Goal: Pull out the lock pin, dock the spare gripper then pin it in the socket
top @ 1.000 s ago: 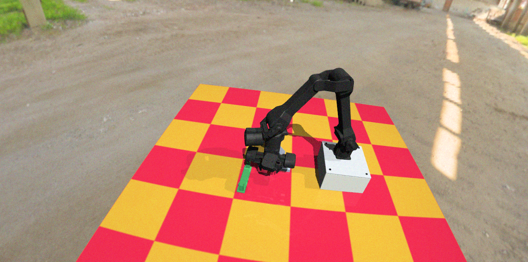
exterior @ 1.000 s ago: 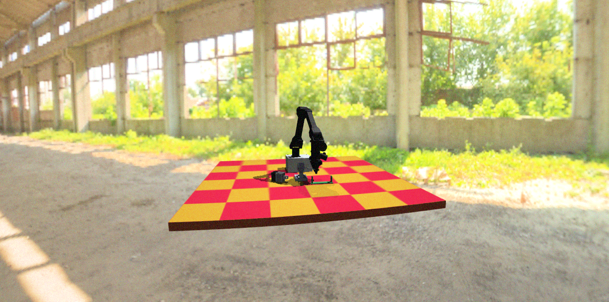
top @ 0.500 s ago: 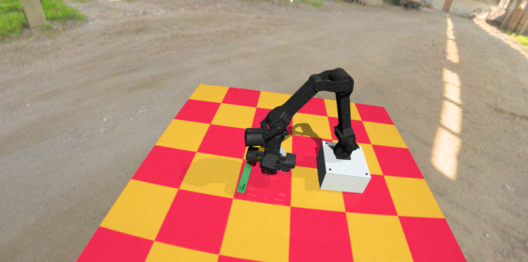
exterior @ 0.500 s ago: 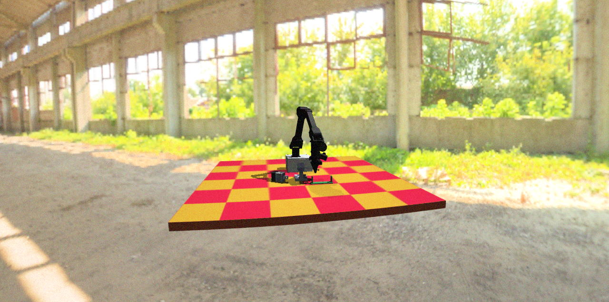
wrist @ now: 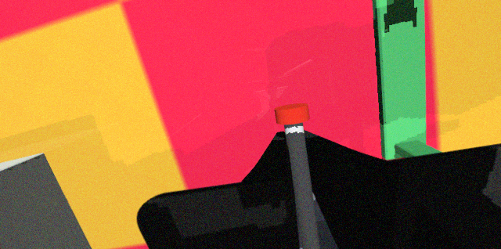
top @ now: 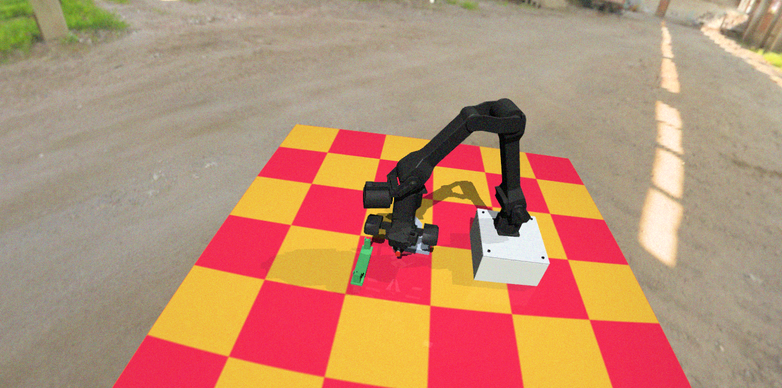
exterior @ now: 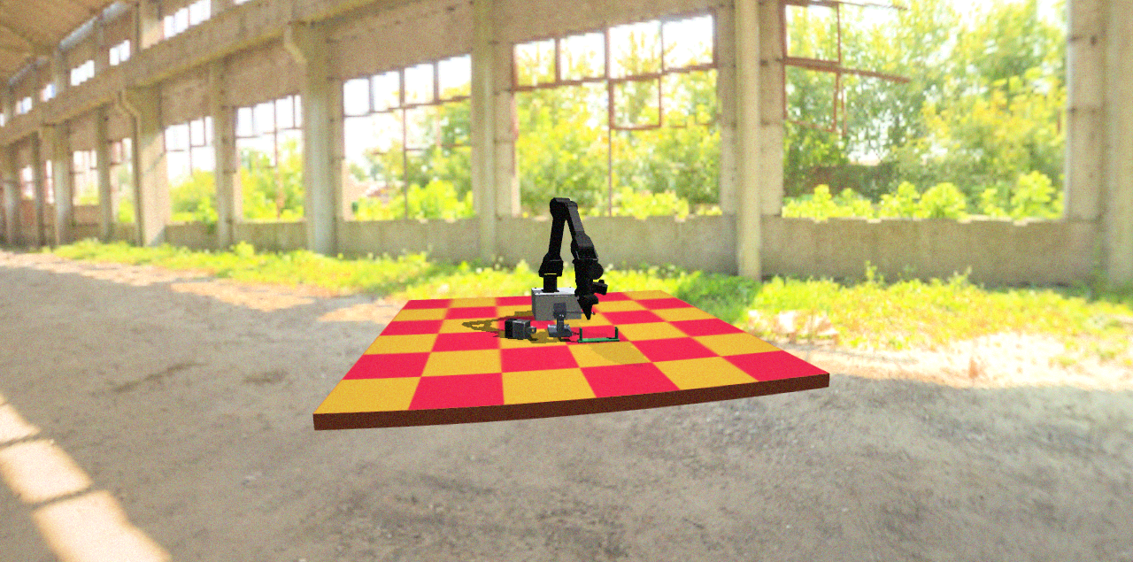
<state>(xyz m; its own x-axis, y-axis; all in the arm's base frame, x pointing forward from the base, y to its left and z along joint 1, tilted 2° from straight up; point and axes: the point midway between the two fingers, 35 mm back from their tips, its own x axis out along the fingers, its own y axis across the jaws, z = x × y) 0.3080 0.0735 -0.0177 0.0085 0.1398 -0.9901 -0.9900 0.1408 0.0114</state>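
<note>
The lock pin (wrist: pixel 297 155) is a thin grey shaft with a red head (wrist: pixel 291 113). My gripper (wrist: pixel 289 138) (top: pixel 401 250) is shut on the shaft just below the head. The black fingers hide the grey mount (top: pixel 422 244) (exterior: pixel 560 329) and its socket in the wrist view, so I cannot tell how far the pin sits in it. A dark blocky part (exterior: pixel 519 328), perhaps the spare gripper, lies on the board beside the mount.
A long green cradle (top: pixel 361 267) (exterior: pixel 597 339) (wrist: pixel 401 84) lies flat on the checkered board (top: pixel 464 341) just beside the gripper. The arm's white base box (top: pixel 508 252) (wrist: pixel 31 202) stands on the other side.
</note>
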